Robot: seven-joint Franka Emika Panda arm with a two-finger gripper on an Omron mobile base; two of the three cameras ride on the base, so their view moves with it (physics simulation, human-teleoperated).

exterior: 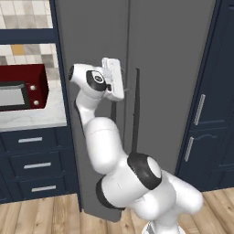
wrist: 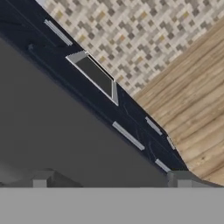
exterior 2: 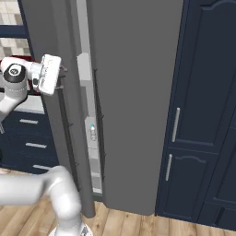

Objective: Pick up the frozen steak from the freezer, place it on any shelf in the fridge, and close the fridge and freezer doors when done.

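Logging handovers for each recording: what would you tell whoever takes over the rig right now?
Tool open, empty, close against the outer face of the freezer door.
Freezer door ajar: a pale strip shows beside it in the right base view. Fridge door looks shut.
Steak: I cannot tell where it is, so cannot say whether the move is done.
Left: confirm steak is on a fridge shelf, then shut both doors.

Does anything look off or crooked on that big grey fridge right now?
Yes. In the right base view the left door stands slightly ajar: a pale strip of the inside shows between it and the wide door, which looks shut. The gripper is up against the ajar door. Nothing looks spilled or damaged.
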